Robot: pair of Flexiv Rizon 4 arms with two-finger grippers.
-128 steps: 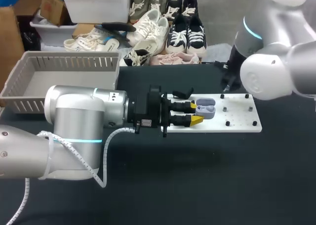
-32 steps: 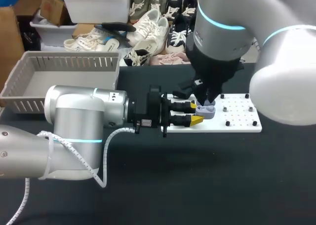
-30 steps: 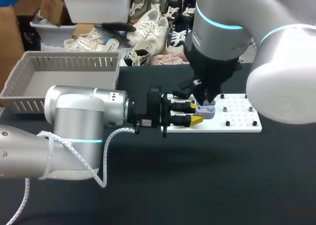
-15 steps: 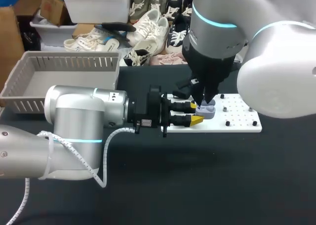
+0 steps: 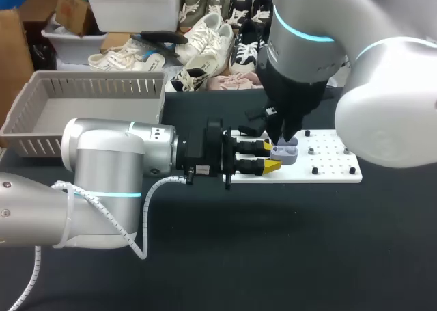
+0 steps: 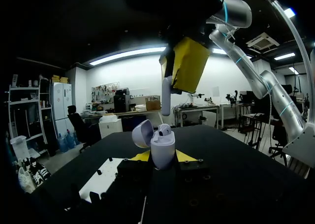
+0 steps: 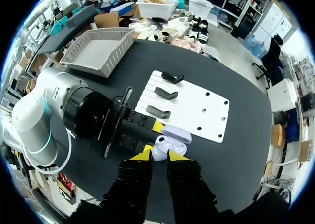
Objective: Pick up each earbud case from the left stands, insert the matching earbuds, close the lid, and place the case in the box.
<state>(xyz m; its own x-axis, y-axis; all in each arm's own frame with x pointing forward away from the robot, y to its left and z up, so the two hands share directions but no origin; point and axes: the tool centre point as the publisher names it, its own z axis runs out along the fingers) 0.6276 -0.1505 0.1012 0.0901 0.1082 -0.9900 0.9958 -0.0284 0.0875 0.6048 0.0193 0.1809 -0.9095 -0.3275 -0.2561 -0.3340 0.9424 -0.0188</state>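
Head view first: the black tabletop point(image 5: 307, 242) fills the scene. The big silver left arm point(image 5: 109, 167) stretches in from nine o'clock, low across the table. The silver-and-black right arm point(image 5: 382, 99) hangs down from two o'clock. At ten o'clock sits the grey slatted plastic basket point(image 5: 95, 89). Just right of centre, towards three o'clock, lies the white perforated board point(image 5: 328, 167), with the black stands point(image 7: 165, 92) along its left end.

The left gripper point(image 5: 271, 156) pinches the small lavender earbud case point(image 5: 285, 152) from both sides over that board, upright, lid swung open. One pale seated earbud point(image 6: 165, 130) shows inside it. At the case's twelve o'clock hangs the right gripper point(image 7: 160, 156), its yellow tips pressed on a pale loose earbud point(image 6: 166, 96), just above the open case.
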